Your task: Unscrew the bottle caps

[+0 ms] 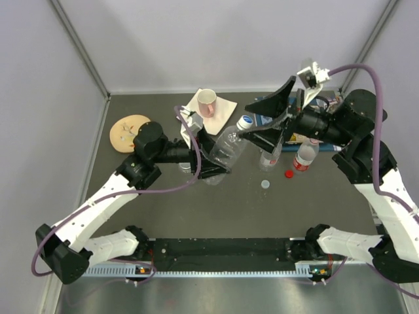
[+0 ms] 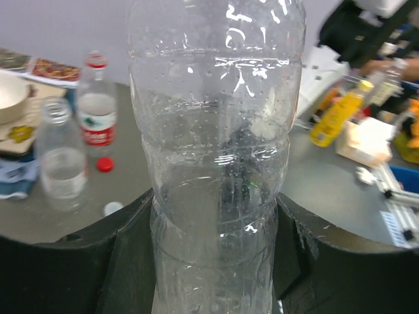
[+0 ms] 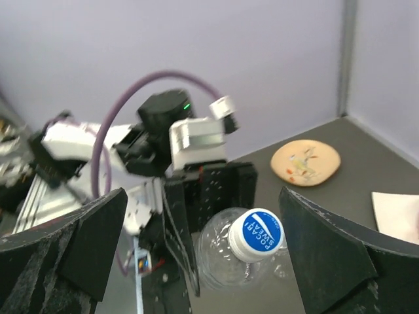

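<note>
Two caps are off: you have the red cap (image 1: pixel 289 174) and a pale cap (image 1: pixel 265 184) lying loose on the table (image 1: pixel 216 209). The blue cap (image 3: pixel 256 234) is on its tilted bottle (image 2: pixel 216 163), which your left gripper (image 1: pixel 211 163) pinches around the body. Your right gripper (image 1: pixel 272 112) is spread wide, with the blue cap in the gap between its jaws and apparently touching neither.
</note>
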`<state>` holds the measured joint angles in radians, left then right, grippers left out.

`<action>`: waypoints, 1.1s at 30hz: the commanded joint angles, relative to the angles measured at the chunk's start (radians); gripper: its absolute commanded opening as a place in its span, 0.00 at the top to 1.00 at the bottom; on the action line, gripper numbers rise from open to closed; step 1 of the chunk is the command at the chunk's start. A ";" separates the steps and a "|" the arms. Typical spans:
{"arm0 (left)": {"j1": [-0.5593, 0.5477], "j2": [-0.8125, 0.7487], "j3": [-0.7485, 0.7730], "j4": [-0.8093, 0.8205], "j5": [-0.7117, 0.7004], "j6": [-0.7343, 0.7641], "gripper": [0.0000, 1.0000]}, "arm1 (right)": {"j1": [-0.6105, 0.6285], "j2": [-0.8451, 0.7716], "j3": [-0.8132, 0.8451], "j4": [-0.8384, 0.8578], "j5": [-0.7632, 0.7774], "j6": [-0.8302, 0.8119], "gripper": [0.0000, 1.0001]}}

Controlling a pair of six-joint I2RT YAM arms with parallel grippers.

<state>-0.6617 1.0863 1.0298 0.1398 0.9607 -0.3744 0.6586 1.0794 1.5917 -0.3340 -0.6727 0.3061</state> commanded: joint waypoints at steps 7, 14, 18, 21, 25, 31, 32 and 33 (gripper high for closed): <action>-0.212 -0.108 0.016 -0.186 -0.813 0.366 0.45 | 0.021 0.019 0.045 -0.149 0.616 0.278 0.01; -0.341 -0.074 -0.005 -0.160 -1.238 0.407 0.46 | 0.064 0.062 0.042 -0.172 0.742 0.337 0.02; -0.387 -0.045 -0.005 -0.148 -1.379 0.442 0.47 | 0.087 0.089 0.065 -0.172 0.752 0.338 0.03; -0.415 -0.037 -0.013 -0.114 -1.435 0.463 0.47 | 0.099 0.114 0.065 -0.171 0.753 0.341 0.06; -0.429 -0.028 -0.014 -0.109 -1.462 0.477 0.47 | 0.107 0.142 0.068 -0.160 0.762 0.346 0.12; -0.437 -0.026 -0.016 -0.106 -1.472 0.485 0.47 | 0.110 0.166 0.065 -0.151 0.753 0.347 0.25; -0.437 -0.026 -0.017 -0.106 -1.472 0.486 0.47 | 0.111 0.169 0.062 -0.148 0.752 0.347 0.27; -0.438 -0.028 -0.017 -0.106 -1.472 0.483 0.47 | 0.111 0.169 0.056 -0.146 0.751 0.347 0.29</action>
<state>-1.0920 1.0615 1.0172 -0.0395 -0.4778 0.0933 0.7574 1.2484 1.6234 -0.5171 0.0669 0.6491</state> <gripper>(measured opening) 0.619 0.743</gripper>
